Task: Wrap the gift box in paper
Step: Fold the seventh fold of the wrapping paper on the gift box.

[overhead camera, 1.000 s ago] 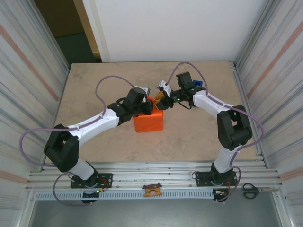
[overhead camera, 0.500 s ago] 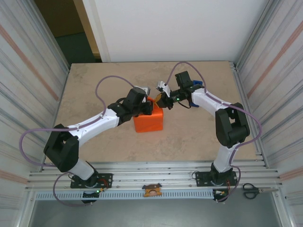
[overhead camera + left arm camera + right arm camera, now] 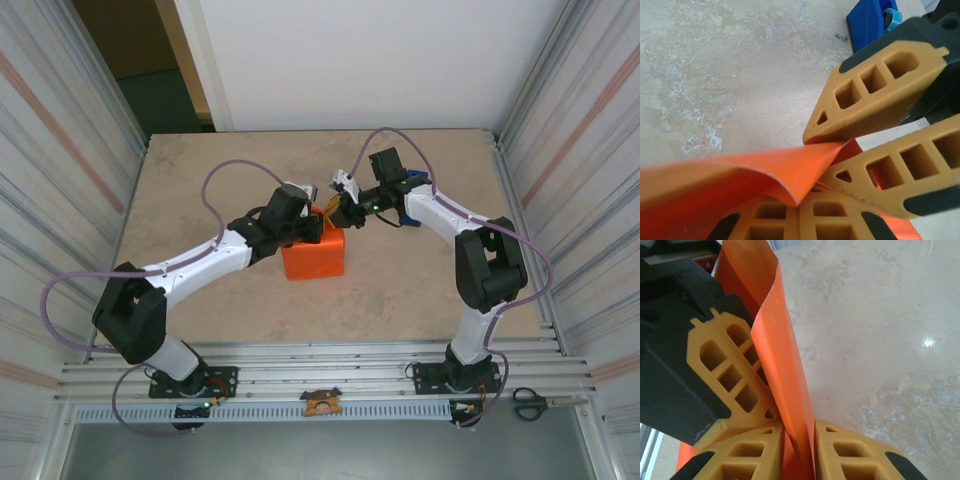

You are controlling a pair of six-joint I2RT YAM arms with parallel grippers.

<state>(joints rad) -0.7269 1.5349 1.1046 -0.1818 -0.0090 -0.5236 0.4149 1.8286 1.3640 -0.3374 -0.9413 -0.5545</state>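
Left arm [image 3: 200, 260]: is stretching low from its base toward mid-table.
Right arm [image 3: 450, 220]: is bending inward, its wrist meeting the left one.
Right gripper [image 3: 799, 432]: is closing on a raised flap of the paper [image 3: 782, 365] with narrowed, latticed yellow fingers.
Left gripper [image 3: 799, 212]: is sitting beneath the fold with its fingers close together; whether it is gripping cannot be told.
Gift box [image 3: 314, 262]: is lying mid-table as a paper-covered orange block.
Table [image 3: 200, 190]: is showing mottled beige, with ribbed metal walls [image 3: 60, 150] flanking it.
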